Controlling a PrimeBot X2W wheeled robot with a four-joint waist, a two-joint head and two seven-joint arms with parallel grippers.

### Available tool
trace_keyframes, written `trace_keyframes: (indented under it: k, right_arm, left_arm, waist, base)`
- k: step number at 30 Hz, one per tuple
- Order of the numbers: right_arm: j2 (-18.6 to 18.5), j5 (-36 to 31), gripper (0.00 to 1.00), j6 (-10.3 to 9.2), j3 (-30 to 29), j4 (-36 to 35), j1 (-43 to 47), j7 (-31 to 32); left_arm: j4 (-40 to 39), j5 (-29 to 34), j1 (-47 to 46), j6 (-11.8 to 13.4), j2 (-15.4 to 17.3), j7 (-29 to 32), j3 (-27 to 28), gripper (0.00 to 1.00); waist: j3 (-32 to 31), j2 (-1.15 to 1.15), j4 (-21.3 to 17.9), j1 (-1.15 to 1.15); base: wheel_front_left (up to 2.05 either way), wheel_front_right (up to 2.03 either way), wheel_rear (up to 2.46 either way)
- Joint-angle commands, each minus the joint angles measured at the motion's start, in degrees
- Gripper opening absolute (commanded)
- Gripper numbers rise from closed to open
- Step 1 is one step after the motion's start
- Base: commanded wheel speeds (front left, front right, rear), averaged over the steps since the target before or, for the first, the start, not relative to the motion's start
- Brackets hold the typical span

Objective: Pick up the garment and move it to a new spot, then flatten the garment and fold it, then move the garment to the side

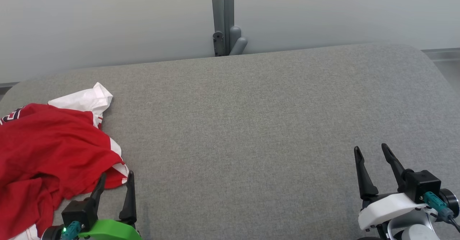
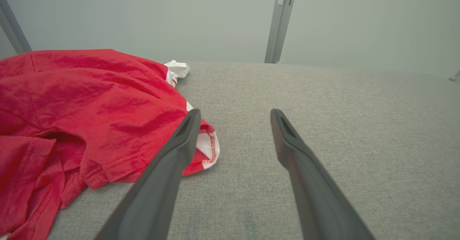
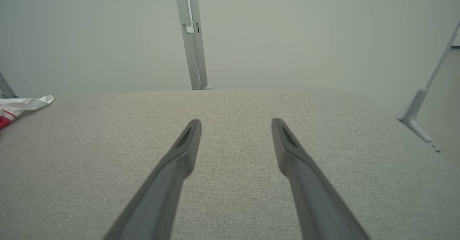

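Observation:
The garment (image 1: 46,150) is a crumpled red shirt with white trim, lying in a heap at the left end of the grey padded table (image 1: 251,125). My left gripper (image 1: 115,180) stands open just off the garment's near right corner, nothing between its fingers. In the left wrist view the garment (image 2: 90,103) lies left of the left gripper (image 2: 235,116), and its white-edged hem reaches behind the left finger. My right gripper (image 1: 371,151) is open over bare table at the lower right. The right wrist view has the right gripper (image 3: 236,124) open and the garment's white edge (image 3: 21,105) far left.
A grey post with a bracket (image 1: 224,21) rises behind the table's far edge against a pale wall. The table's right corner is rounded, with another metal bracket (image 3: 418,119) beyond it. Bare grey fabric stretches from the garment to the right gripper.

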Motion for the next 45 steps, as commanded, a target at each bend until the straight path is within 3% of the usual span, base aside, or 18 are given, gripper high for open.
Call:
trace_keyframes:
  k: [1,13,39,45]
  right_arm:
    - [0.0,-1.0,1.0,0.02,0.0,0.0,0.3,-0.4]
    - [-0.3,-5.3,1.0,0.02,0.2,0.1,0.4,-1.7]
    - [0.1,-2.4,1.0,0.01,-0.7,1.1,0.4,-1.5]
    - [0.3,-2.1,1.0,0.01,-1.2,0.9,1.5,-1.5]
  left_arm:
    - [0.2,1.1,-0.1,-0.1,0.1,-0.4,0.1,1.0]
    - [1.2,5.3,-0.1,-0.4,-0.2,-1.7,0.1,1.0]
    - [2.6,3.3,-0.5,-0.5,-0.8,-1.5,0.7,1.0]
    - [2.8,3.5,-1.4,-0.5,-0.7,-1.5,-0.6,1.0]
  waist:
    - [0.0,0.0,0.0,0.0]
    - [-0.2,0.0,-0.3,0.0]
    - [-0.5,0.0,0.0,0.0]
    - [-0.7,0.0,3.0,0.0]
  base:
    - [0.0,0.0,0.0]
    - [0.0,0.0,0.0]
    - [0.0,0.0,0.0]
    - [0.0,0.0,0.0]
